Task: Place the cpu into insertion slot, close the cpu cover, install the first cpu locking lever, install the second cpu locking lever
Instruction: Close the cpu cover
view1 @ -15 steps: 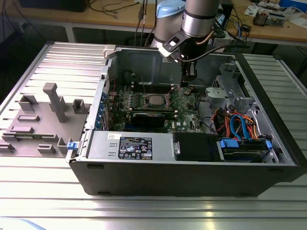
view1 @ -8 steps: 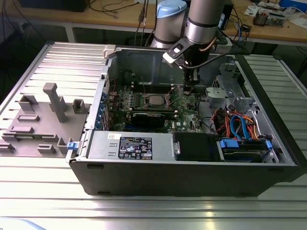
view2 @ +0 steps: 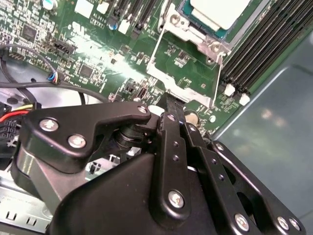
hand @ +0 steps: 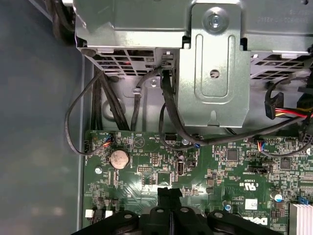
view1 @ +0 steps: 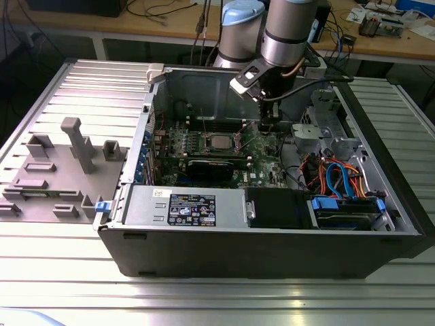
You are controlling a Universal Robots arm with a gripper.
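Observation:
The cpu (view2: 220,11), with its dull silver top, lies in the insertion slot (view2: 172,22) on the green board; the exterior view has it (view1: 219,142) mid-board. The cpu cover (view2: 178,84), a thin silvery frame, is swung open away from the slot, and green board shows through its opening. My gripper (view2: 168,103) is shut with its black fingertips right at the cover's free edge; I cannot tell whether they touch it. It reaches down into the case (view1: 266,126) on the exterior view's right of the slot, and the tips hover over the board (hand: 169,192).
Black memory slots (view2: 254,49) run beside the socket. A black graphics card (view1: 214,166) lies nearer the camera. A metal drive cage (hand: 210,63) and black cables (hand: 122,98) sit close ahead of the fingers. The case wall (view2: 274,127) and a coin cell (hand: 119,157) are nearby.

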